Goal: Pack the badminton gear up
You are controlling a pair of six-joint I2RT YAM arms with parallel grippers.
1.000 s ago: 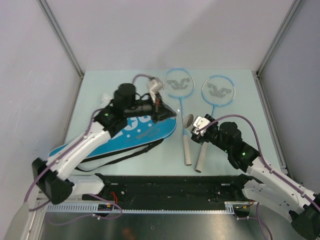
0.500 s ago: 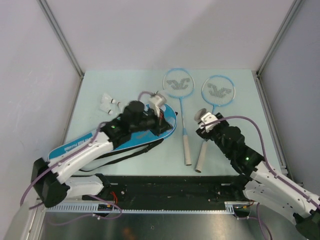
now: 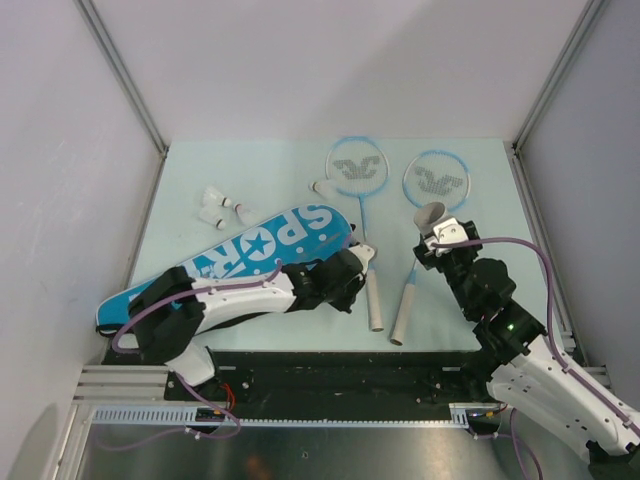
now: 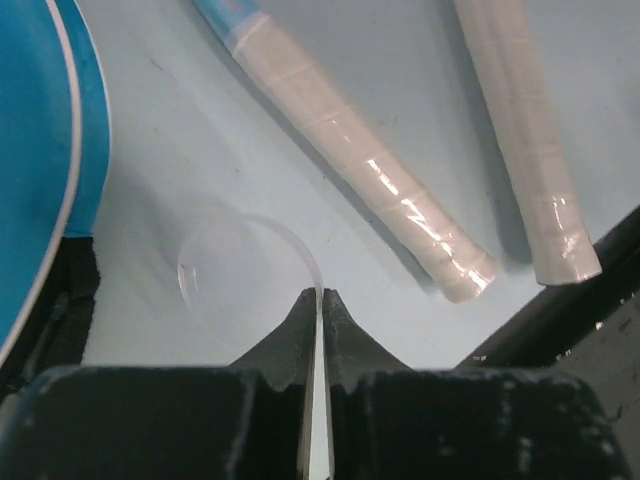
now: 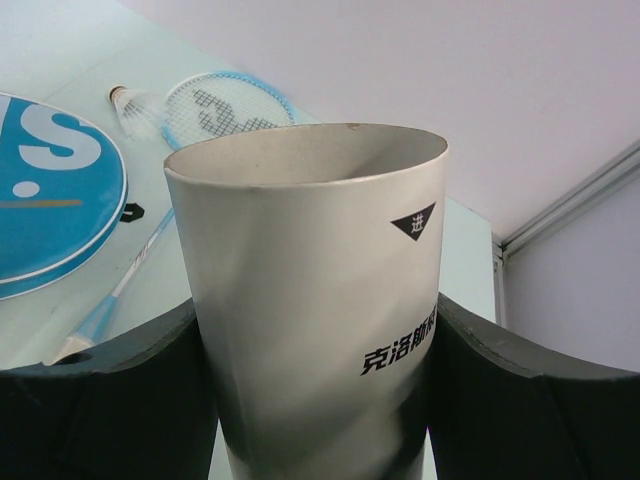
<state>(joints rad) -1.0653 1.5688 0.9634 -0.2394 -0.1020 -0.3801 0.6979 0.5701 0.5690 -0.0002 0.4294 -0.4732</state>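
**Left arm off the bag, tube lifted back**

Nearest, the left gripper (image 4: 320, 295) has dropped low beside the handles (image 4: 400, 205), its fingers pressed onto the edge of a thin clear lid (image 4: 240, 272) — a second ago it hung over the bag. That leaves the bag (image 3: 265, 248) uncovered, "SPORT" up, slantwise on the table (image 3: 250, 165). Further right, the right gripper (image 3: 443, 236) is clamped round the tube (image 5: 310, 280), mouth up, and has carried it back off the handles. The rackets (image 3: 357, 168) lie side by side outside the bag. Farthest, shuttlecocks (image 3: 215, 205) cluster beyond the bag and a lone shuttlecock (image 3: 322, 187) sits by the left racket's head — all loose, so packing looks barely begun
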